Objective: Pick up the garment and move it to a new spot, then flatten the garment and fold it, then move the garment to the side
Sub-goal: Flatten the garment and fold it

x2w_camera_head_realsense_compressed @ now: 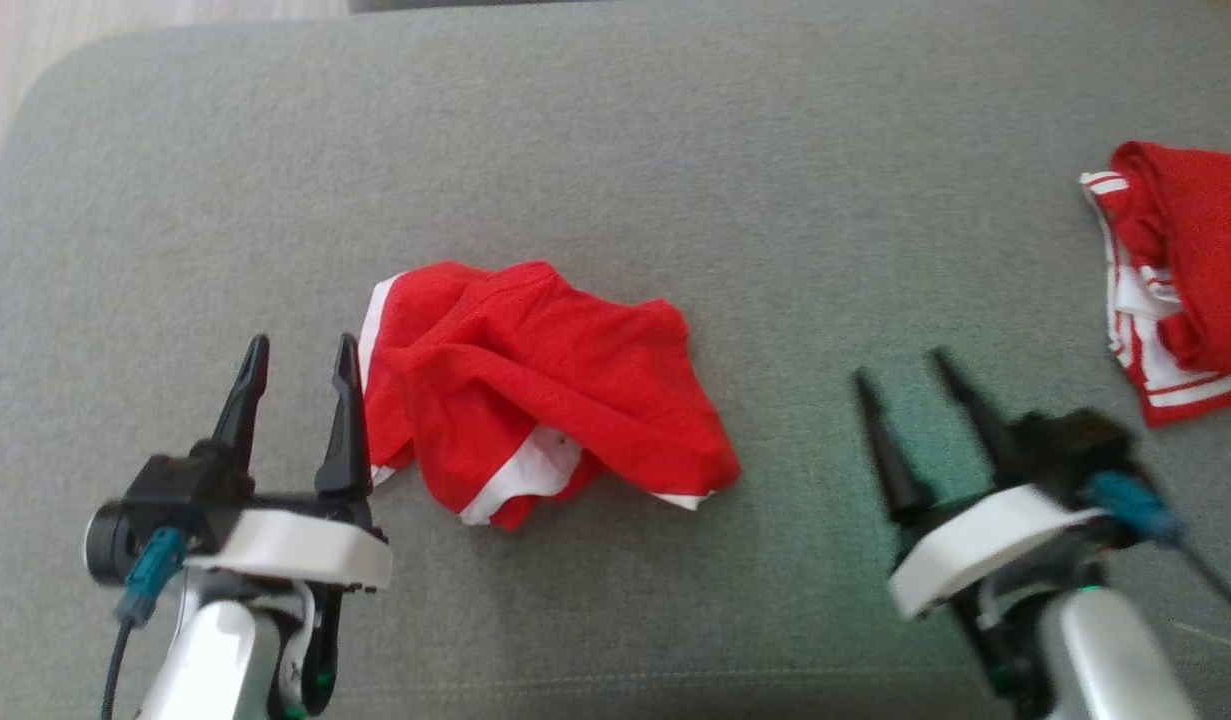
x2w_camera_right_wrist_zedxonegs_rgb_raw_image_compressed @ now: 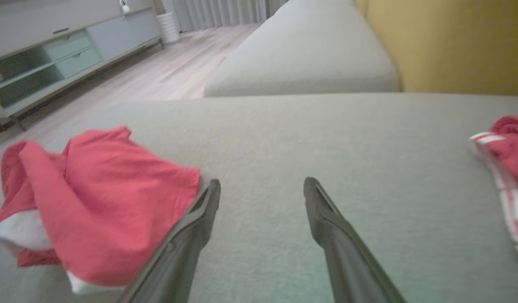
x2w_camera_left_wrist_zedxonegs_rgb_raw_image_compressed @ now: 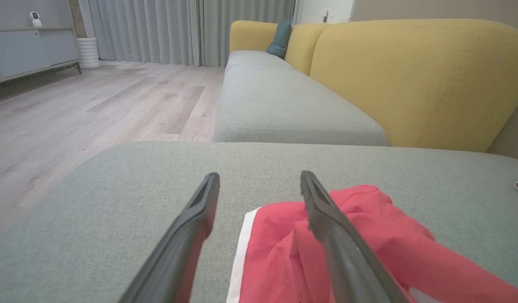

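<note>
Living room: sofa, curtains

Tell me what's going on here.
A two-armed robot is working over a grey cushion. A crumpled red garment lies in the middle, not yet picked up or flattened. The left gripper is open at the garment's left edge, holding nothing. The right gripper is open too, apart from it on the right. A second garment, red and white, lies bunched at the far right.
</note>
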You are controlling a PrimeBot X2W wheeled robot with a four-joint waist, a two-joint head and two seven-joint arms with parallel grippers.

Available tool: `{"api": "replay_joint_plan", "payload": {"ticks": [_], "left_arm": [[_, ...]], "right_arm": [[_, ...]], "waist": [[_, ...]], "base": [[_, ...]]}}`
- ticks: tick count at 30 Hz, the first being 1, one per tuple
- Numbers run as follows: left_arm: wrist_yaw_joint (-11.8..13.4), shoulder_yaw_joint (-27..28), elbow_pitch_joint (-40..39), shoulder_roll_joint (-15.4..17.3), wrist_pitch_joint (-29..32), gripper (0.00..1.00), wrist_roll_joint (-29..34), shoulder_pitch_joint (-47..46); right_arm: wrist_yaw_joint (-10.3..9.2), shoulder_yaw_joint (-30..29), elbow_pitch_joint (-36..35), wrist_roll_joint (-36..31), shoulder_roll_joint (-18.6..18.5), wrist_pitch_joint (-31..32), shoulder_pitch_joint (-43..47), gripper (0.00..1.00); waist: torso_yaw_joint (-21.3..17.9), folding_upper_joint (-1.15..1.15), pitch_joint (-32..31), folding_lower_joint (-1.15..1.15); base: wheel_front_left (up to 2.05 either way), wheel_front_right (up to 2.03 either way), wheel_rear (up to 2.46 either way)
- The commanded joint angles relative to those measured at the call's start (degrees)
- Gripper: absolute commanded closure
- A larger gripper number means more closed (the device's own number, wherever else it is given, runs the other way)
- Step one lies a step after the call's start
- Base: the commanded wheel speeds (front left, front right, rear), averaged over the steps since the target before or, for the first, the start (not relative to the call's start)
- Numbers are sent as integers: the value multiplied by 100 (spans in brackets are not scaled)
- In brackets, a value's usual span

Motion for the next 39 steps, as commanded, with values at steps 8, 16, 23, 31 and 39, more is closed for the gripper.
{"api": "replay_joint_plan", "payload": {"ticks": [8, 16, 23, 31, 39], "left_arm": [[-86, 116, -140, -5, -69, 0, 113, -484], [-155, 163, -124, -87, -70, 0, 176, -514], [-203, 208, -111, -153, -70, 0, 258, -495], [-246, 273, -110, -191, -71, 0, 333, -419], [-309, 285, -105, -231, -71, 0, 403, -430]], "right_arm": [[-5, 1253, 868, 176, -1, 341, -264, 0], [-5, 1401, 1617, 321, 99, 246, -556, 0], [-5, 1493, 1966, 461, 146, 100, -765, 100], [-5, 1217, 1655, 443, 60, -148, -720, 100], [-5, 387, 950, 292, -186, 114, -674, 100]], "waist": [[382, 0, 240, 0], [513, 0, 266, 0], [546, 0, 266, 0], [452, 0, 215, 0], [307, 0, 250, 0]], "base": [[0, 0, 0], [0, 0, 0], [0, 0, 0], [0, 0, 0], [0, 0, 0]]}}
